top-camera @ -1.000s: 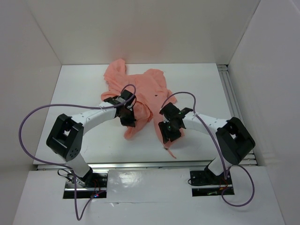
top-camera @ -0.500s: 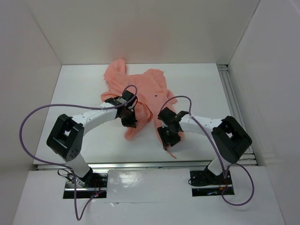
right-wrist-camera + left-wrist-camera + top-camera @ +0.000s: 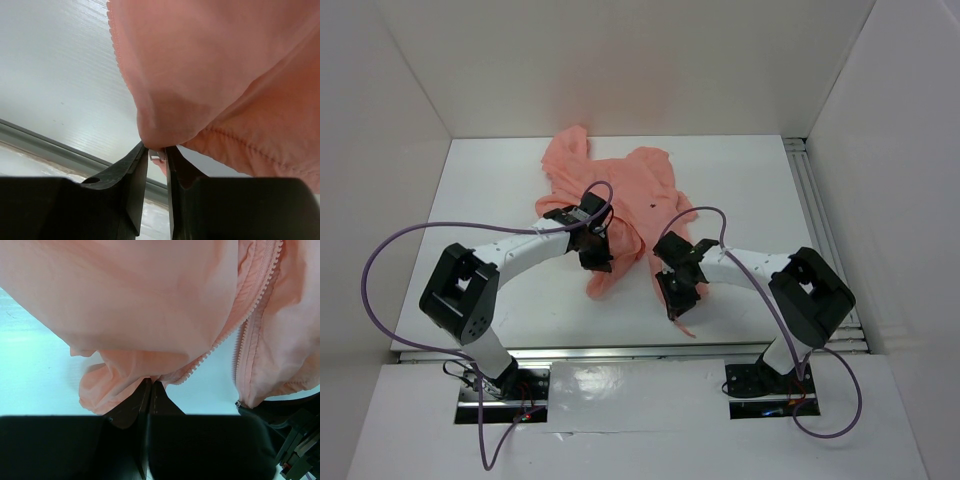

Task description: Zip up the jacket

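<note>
The jacket [image 3: 610,190] lies crumpled in the middle of the white bench [image 3: 490,200], its bulk toward the back wall and its lower corners pulled toward the arms. The left end effector [image 3: 148,385] is clamped tight on a fold of the hem, just beside one row of zipper teeth [image 3: 235,325]. The second row hangs apart from it to the right. The right end effector [image 3: 156,149] has narrowed to a slim gap around the small pale zipper pull [image 3: 157,155] at the other front corner. Its fingers [image 3: 134,175] sit on either side of the pull, but whether they truly bite on it cannot be told. The step in hand looks like securing the pull and bringing the two bottom ends of the zipper together. To do that well, the right side should close only on the pull, not on the bunched cloth above it, while the left holds its hem taut and low so the teeth lie straight. The two corners probably need lining up before any pull along the track, since slack fabric may snag. There is bare bench to the left and right of the garment and a strip at the near edge. The metal rail [image 3: 812,220] on the right and the enclosing walls limit wide swings, and the two arms work close together.
</note>
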`<state>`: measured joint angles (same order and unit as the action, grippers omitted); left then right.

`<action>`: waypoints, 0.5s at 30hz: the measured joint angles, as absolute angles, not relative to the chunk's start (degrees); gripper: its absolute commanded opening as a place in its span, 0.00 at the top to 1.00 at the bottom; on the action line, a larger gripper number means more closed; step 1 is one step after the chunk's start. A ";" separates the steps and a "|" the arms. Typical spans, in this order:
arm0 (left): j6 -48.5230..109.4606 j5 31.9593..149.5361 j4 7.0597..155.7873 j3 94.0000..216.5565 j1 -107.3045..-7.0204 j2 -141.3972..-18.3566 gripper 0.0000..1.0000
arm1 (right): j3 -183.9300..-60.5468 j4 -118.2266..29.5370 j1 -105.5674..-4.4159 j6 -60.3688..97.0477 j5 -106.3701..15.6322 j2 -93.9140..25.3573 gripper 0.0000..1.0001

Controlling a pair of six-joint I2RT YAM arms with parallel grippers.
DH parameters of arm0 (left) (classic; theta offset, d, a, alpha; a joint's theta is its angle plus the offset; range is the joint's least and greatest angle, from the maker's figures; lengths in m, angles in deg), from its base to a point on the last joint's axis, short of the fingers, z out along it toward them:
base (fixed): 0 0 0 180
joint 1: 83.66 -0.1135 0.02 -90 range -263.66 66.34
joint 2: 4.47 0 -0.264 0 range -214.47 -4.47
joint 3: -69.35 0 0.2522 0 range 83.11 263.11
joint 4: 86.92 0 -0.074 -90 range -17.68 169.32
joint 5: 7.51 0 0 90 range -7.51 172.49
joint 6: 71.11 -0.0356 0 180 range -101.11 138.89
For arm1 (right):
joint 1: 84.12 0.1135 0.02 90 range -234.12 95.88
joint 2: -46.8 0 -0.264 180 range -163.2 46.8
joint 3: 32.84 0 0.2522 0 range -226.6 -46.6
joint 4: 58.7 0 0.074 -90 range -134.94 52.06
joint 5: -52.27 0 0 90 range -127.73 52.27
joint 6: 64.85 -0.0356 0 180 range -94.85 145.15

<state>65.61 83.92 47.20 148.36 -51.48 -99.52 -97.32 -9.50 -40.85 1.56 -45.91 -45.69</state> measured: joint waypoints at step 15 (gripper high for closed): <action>65.59 83.92 47.20 148.36 -51.48 -99.52 1.00 | -97.37 -10.00 -41.97 2.24 -48.25 -45.55 1.00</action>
